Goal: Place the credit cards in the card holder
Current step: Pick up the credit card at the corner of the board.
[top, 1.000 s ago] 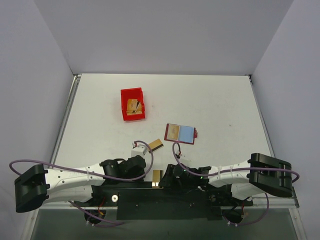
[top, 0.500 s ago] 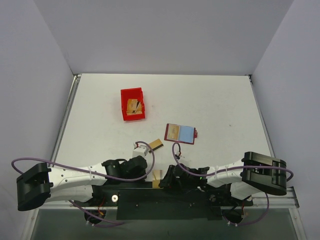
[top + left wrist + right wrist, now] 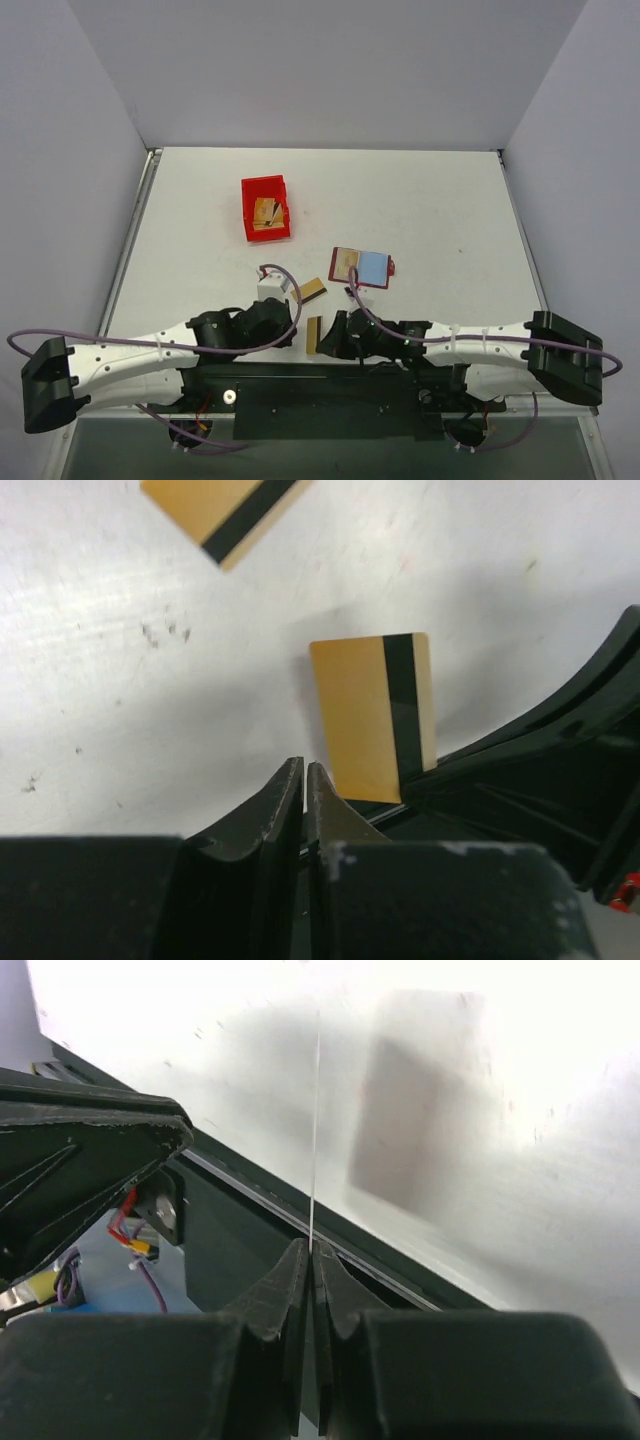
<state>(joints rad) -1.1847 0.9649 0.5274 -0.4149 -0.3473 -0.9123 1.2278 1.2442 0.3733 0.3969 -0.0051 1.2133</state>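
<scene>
My right gripper point(image 3: 328, 335) is shut on a gold-tan credit card point(image 3: 314, 333) with a dark stripe and holds it on edge just above the table's near edge. In the right wrist view the card point(image 3: 315, 1130) shows only as a thin line rising from the shut right gripper point(image 3: 311, 1247). My left gripper point(image 3: 295, 330) is shut and empty point(image 3: 304, 767), just left of that card point(image 3: 372, 715). A second card point(image 3: 313, 291) lies flat a little farther out point(image 3: 215, 510). The dark red card holder point(image 3: 360, 267) lies open, with tan and light blue slots up.
A bright red open bin point(image 3: 266, 208) with more tan cards inside stands at the back left. The black mounting bar point(image 3: 330, 395) runs along the near edge under both grippers. Grey walls close in the white table point(image 3: 440, 210).
My right gripper has lifted its card a little, still close to the near edge. My left gripper has shifted slightly forward.
</scene>
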